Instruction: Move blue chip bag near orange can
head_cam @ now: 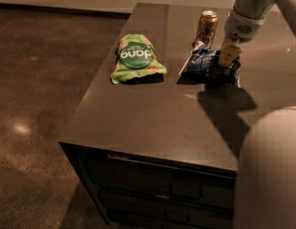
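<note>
Three items up on the dark bench (153, 118): blue chip bag (205, 63), orange can (206, 28), green bag (135, 58). Blue chip bag lies crumpled toward the far right of the top, just in front of the orange can, white upper corner close to the can's base; touching or not, hard to tell. Orange can stands upright near the far edge. Green bag lies flat, well to the left of both, close to the left edge, its lettering upside down from this side. Hand (229, 61) sits down at the right end of the blue chip bag, against it from above, under a pale arm (250, 8) reaching in from the upper right; clamped on the bag. Dark shadow (224, 109) falls across the bench toward the near edge. Drawer fronts (172, 185) below the top, speckled brown floor (33, 104) to the left, pale rounded robot body (269, 175) in the lower right corner.
</note>
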`<state>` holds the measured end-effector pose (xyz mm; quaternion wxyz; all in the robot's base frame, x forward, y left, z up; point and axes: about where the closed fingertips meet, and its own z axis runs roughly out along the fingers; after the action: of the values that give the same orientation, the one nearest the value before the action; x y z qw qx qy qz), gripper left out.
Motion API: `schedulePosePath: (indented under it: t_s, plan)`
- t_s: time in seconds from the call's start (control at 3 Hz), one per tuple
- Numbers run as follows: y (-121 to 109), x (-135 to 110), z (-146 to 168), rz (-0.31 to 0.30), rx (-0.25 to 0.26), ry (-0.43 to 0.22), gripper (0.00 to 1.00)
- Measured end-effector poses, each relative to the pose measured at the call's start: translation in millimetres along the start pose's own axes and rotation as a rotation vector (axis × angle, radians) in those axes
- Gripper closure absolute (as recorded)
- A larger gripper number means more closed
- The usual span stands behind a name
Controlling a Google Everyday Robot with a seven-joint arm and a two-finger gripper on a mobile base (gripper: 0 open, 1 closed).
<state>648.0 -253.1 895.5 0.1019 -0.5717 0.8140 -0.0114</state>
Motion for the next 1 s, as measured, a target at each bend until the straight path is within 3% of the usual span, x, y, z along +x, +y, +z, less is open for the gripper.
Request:
schedulePosePath:
  t_s: [0.67,1.0]
  plan:
    - [-51,-17,-9,0.085,0.11,-0.088,1.0]
    - [-59,-17,-5,0.085,0.127,-0.069,0.84]
